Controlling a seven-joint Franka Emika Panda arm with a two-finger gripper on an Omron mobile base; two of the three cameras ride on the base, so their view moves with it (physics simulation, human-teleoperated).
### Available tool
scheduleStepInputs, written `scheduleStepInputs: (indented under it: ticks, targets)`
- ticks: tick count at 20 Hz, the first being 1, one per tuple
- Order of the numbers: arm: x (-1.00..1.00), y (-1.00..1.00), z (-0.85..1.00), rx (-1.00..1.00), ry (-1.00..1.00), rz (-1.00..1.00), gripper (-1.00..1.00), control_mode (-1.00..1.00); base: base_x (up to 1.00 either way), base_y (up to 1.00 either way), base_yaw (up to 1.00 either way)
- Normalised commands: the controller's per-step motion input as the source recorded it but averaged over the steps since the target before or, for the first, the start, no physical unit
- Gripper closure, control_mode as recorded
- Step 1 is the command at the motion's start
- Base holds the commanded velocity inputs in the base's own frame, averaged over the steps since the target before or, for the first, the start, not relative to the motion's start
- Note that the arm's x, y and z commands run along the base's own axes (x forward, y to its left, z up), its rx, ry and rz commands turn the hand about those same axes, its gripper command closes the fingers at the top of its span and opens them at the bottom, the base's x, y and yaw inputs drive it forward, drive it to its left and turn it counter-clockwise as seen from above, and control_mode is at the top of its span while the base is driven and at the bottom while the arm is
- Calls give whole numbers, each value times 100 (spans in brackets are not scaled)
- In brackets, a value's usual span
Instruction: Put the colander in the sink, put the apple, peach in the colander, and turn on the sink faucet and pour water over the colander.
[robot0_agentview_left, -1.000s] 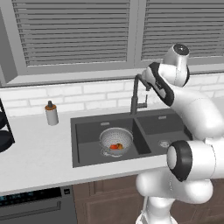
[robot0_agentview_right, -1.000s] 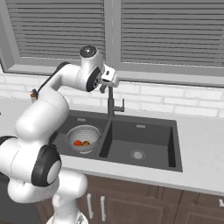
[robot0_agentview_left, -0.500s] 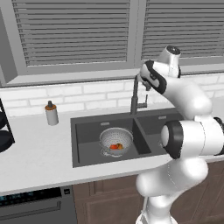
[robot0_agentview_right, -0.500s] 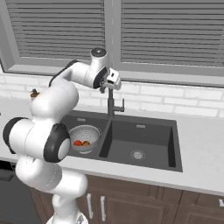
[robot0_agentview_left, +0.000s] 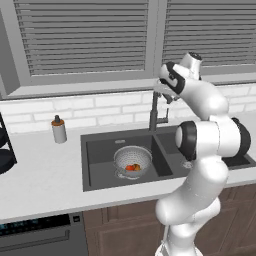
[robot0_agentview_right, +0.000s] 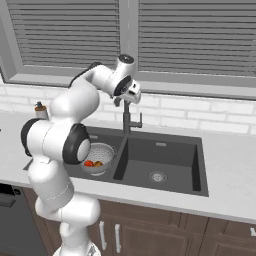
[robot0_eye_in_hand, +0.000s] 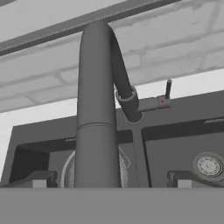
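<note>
Spread wide and pinching nothing, our tool (robot0_agentview_left: 164, 94) sits at the top of the sink faucet (robot0_agentview_left: 155, 111) in the left base view. One colander (robot0_agentview_left: 132, 161) rests in the left basin of the sink (robot0_agentview_left: 98, 150), holding red-orange fruit (robot0_agentview_left: 132, 168) that we cannot separate into apple and peach from here. One small bottle (robot0_agentview_left: 59, 130) stands on the table (robot0_agentview_left: 40, 170) well to the left.

From the right base view, we see the tool (robot0_agentview_right: 129, 98) just above the one sink faucet (robot0_agentview_right: 127, 119), and the colander (robot0_agentview_right: 98, 158) shows two fruit pieces (robot0_agentview_right: 93, 163). Two basins, each with one drain (robot0_agentview_right: 158, 176); no water runs.

Looking along the hand, we have the faucet spout (robot0_eye_in_hand: 97, 113) rising between the two fingertips (robot0_eye_in_hand: 38, 180), its lever (robot0_eye_in_hand: 168, 90) off to the side, the colander rim (robot0_eye_in_hand: 69, 169) below.

We judge colander and fruit done; turning on the faucet and pouring remain.
</note>
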Motion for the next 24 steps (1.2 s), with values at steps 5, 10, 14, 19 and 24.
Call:
scheduleStepInputs:
  ticks: [5,10,14,19,24]
  targets:
    - [2,58,-29,6,9,8,-100,-100,0,0,0]
    - [-12,98,-30,1,11,4,-100,-100,0,0,0]
    - [-4,100,-27,0,13,0,-100,-100,0,0,0]
    - [2,100,-25,0,13,0,-100,-100,0,0,0]
    - [13,100,-27,0,12,0,-100,-100,0,0,0]
